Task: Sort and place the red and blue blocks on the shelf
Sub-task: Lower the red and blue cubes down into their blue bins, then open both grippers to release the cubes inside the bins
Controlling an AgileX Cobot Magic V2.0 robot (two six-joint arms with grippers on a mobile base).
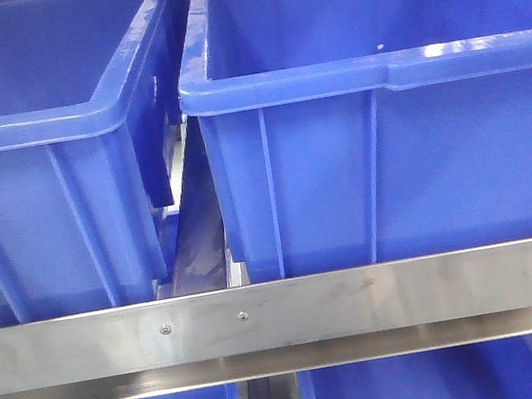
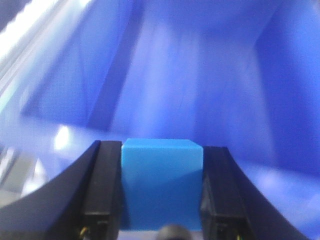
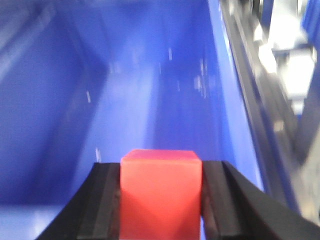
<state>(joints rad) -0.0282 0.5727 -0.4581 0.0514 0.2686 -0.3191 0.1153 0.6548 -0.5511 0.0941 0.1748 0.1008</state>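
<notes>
You've got the light blue block (image 2: 162,185) pinched in the left gripper (image 2: 162,192) and the red block (image 3: 161,192) clamped in the right gripper (image 3: 161,197); each hangs in front of a blue bin (image 2: 200,90), short of its near rim; drop looks a move forward over the rim away, I'd guess.

From my front camera, two bins sit side by side on the shelf (image 1: 284,313): the left bin (image 1: 52,193) and the right bin (image 1: 388,140), a narrow gap between them. The shelf's front crossbar runs before both, with two screws (image 1: 165,329) near its middle. Further bins lie below the crossbar. On my left wrist camera, one block (image 2: 161,185) sits between the left gripper (image 2: 161,200) fingers, in front of a bin. On my right wrist camera, the other block (image 3: 160,192) sits between the right gripper (image 3: 160,205) fingers, a bin interior behind it.
</notes>
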